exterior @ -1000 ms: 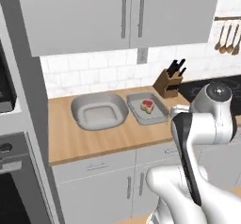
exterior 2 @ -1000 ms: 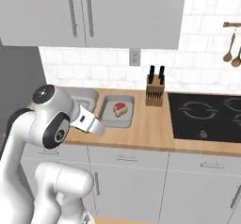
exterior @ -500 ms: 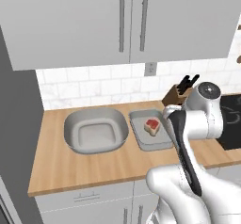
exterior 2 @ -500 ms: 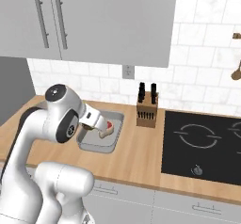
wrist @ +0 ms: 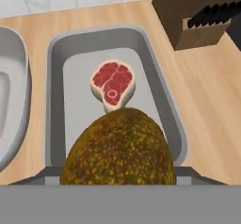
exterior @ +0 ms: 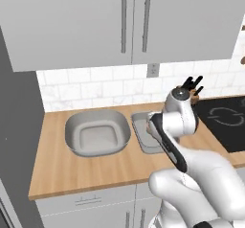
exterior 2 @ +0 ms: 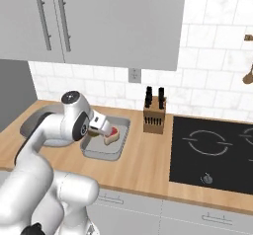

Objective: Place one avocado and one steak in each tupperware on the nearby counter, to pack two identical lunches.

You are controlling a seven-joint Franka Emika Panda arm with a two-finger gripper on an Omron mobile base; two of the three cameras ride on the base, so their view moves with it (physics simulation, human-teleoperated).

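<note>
My gripper (exterior 2: pixel 99 130) is shut on a dark brown-green avocado (wrist: pixel 117 148), which hides the fingertips in the hand view. It hangs just above the near end of a grey rectangular tupperware (wrist: pixel 55 100) on the wooden counter (exterior: pixel 72 169). One red-pink steak (wrist: pixel 113 81) lies in the middle of that tupperware, just beyond the avocado. From the right base view, the steak (exterior 2: pixel 112 134) sits right beside the gripper inside the same tupperware (exterior 2: pixel 101 154). To its left stands a second, rounded grey tupperware (exterior: pixel 98 133), which looks empty.
A wooden knife block (exterior 2: pixel 154 113) stands behind and to the right of the rectangular tupperware. Further right lies the black cooktop (exterior 2: pixel 212 150). Grey wall cabinets (exterior: pixel 134 21) hang above the counter, and a tiled wall runs behind it.
Both base views have shifted, so the camera has moved closer to the counter. The arm has reached further over the rectangular tupperware, with the avocado still in the gripper.
</note>
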